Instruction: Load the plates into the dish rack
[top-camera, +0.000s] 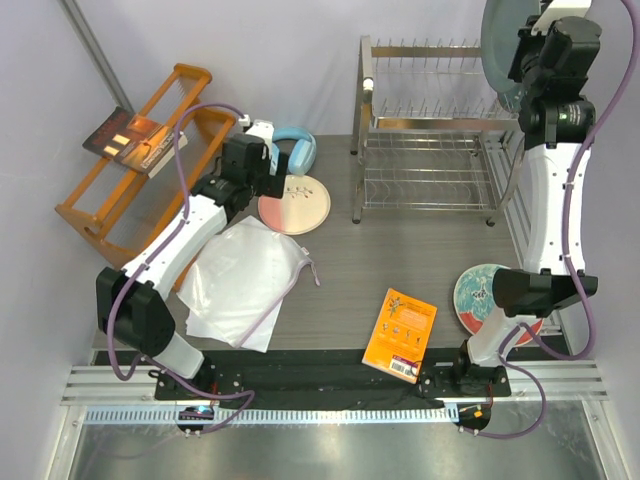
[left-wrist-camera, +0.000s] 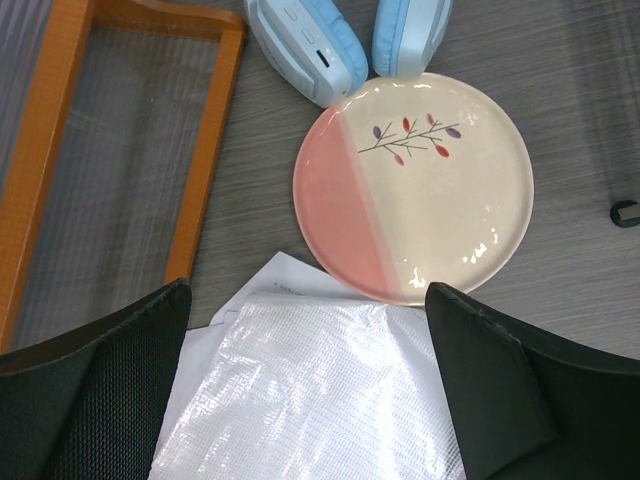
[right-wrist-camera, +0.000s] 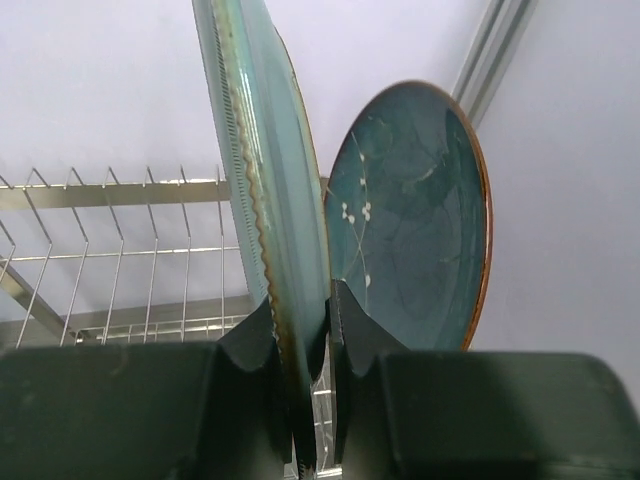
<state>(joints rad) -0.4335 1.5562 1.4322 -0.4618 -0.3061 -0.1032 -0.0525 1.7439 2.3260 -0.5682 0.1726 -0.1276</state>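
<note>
Grey wood-grain surface (top-camera: 400, 250), pale walls. Right claw (right-wrist-camera: 305, 320) clamps an upright pale grey-green round plate (right-wrist-camera: 265, 150) above the silver wire rack (top-camera: 430, 120); left claw (left-wrist-camera: 305, 300) gapes over a pink-and-cream plate (left-wrist-camera: 420, 190).

The silver wire dish rack (top-camera: 430, 150) stands far right on the table (top-camera: 400, 260). Above its right end, the right end effector (right-wrist-camera: 305, 340) clamps the pale grey-green plate (right-wrist-camera: 265, 180) upright on edge, with the dark teal flecked plate (right-wrist-camera: 410, 220) upright just beside it. The pink-and-cream sprig plate (left-wrist-camera: 412, 185) lies flat far centre-left, and the teal-and-red patterned plate (top-camera: 480, 292) lies flat near right.
</note>
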